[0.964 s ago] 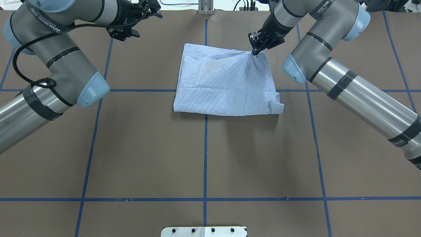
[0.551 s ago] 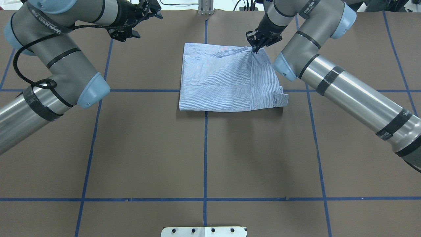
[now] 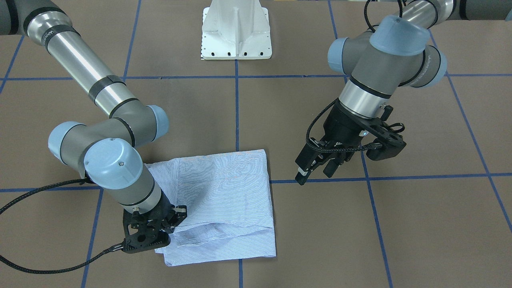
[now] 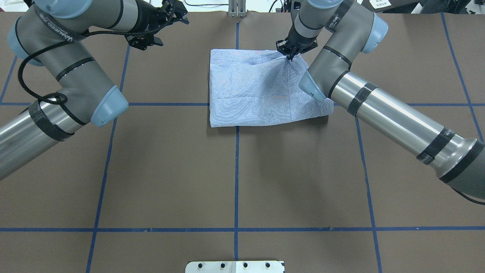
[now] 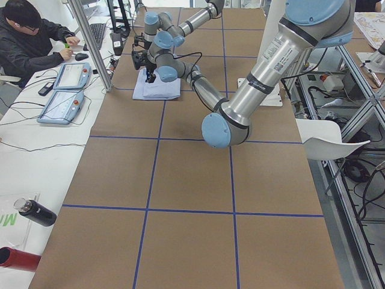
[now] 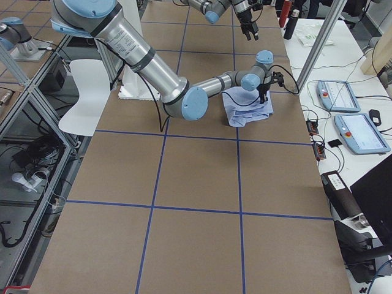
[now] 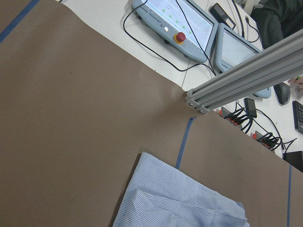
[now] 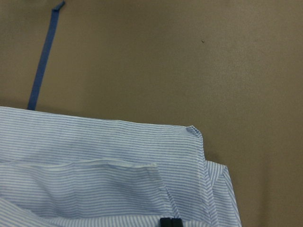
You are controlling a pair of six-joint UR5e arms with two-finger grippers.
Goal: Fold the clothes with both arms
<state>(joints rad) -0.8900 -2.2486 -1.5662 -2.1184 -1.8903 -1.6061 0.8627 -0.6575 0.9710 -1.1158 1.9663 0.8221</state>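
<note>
At the far corner of the shirt [image 4: 257, 91] the right gripper [image 4: 291, 57] pinches cloth; a pull could undo the fold. The left gripper [image 3: 315, 174] hovers, fingers spread.

The shirt [image 4: 250, 91] is seen as thin, creased woven cloth. The tabletop [image 4: 170, 170] is covered in matt brown paper. The right arm [image 4: 394, 113] is clad in glossy metal.
</note>
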